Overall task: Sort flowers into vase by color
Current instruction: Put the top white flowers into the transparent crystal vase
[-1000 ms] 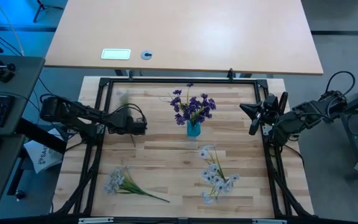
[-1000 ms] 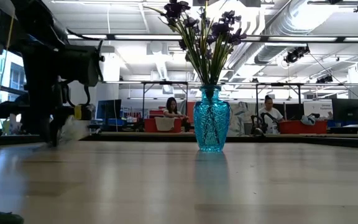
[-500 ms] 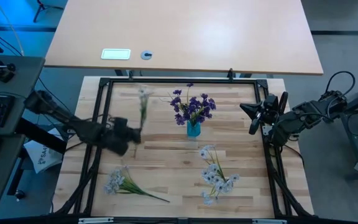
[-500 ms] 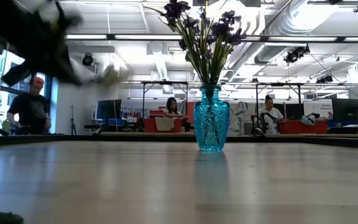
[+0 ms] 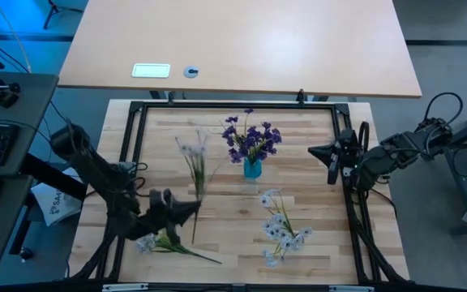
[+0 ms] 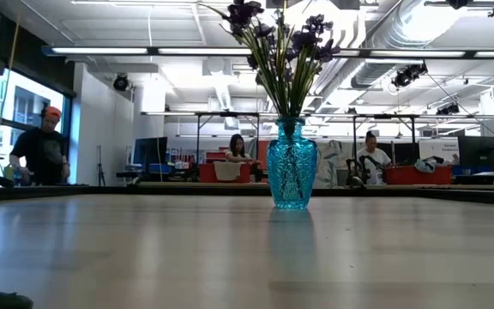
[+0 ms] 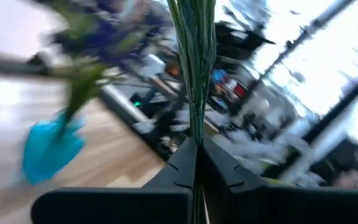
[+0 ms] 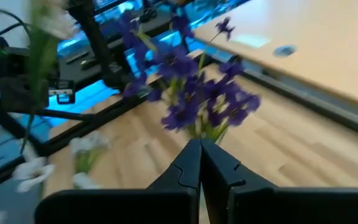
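Now your left gripper was high over the worktop, its fingers pinched tight on a pale flower sprig. Your right gripper waited by the right edge, fingers together. Purple flowers stood in the blue vase. More pale flowers lay on the worktop near you.

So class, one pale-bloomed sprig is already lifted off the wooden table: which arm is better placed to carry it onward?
The left. Its tool is shut on the pale white-bloomed green sprig, held above the boards. The right tool waits empty at the table's right edge, beyond the blue glass vase.
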Robot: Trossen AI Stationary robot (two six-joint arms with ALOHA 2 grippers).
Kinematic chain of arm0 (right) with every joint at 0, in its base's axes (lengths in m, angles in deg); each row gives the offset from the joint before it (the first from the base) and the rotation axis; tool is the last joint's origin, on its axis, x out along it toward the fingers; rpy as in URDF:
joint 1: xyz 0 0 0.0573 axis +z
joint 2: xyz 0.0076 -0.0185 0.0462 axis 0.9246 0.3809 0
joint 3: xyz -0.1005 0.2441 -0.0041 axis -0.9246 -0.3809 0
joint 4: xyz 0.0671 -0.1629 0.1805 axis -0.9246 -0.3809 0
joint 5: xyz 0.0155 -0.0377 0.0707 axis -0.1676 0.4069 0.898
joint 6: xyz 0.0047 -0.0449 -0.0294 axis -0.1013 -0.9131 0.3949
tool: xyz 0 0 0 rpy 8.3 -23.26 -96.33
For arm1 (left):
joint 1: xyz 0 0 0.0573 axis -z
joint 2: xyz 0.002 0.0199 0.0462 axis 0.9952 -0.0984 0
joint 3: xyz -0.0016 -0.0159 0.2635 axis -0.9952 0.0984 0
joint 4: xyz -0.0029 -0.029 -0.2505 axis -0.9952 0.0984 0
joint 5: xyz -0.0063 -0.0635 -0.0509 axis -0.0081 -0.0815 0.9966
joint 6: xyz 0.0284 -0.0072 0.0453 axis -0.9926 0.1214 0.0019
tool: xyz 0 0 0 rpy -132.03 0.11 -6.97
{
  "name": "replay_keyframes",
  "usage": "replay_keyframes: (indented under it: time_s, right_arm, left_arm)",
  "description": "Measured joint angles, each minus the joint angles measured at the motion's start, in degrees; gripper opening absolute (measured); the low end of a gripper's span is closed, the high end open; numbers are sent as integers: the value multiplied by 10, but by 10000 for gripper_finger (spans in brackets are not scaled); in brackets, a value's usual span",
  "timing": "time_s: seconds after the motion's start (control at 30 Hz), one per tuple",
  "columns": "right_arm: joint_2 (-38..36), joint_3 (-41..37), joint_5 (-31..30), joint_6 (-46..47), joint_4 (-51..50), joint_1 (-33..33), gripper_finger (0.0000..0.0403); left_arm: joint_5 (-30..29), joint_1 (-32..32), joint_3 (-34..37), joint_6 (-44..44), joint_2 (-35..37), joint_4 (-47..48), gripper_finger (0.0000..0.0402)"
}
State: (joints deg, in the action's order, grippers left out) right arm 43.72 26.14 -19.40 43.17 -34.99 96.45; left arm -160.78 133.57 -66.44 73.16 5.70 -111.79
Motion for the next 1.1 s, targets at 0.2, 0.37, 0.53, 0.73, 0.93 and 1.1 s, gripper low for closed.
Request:
replay_keyframes:
  time_s: [0.2,0.37,0.53,0.73,0.93,1.1]
  right_arm:
    - [7,0,17,23,4,14,0]
    - [12,0,91,19,21,30,0]
    - [16,0,199,23,21,67,0]
    - [18,0,220,19,21,145,0]
    - [21,-40,227,65,25,254,0]
    - [33,-162,198,148,171,332,0]
  left_arm:
    - [101,0,-117,-136,-42,59,0]
    - [139,-16,-141,-217,-45,71,0]
    - [214,-62,-164,-226,-45,67,0]
    - [249,-112,-232,-276,-78,72,0]
    - [153,-85,-286,-286,-112,71,0]
    - [25,-32,-299,-300,-125,65,0]
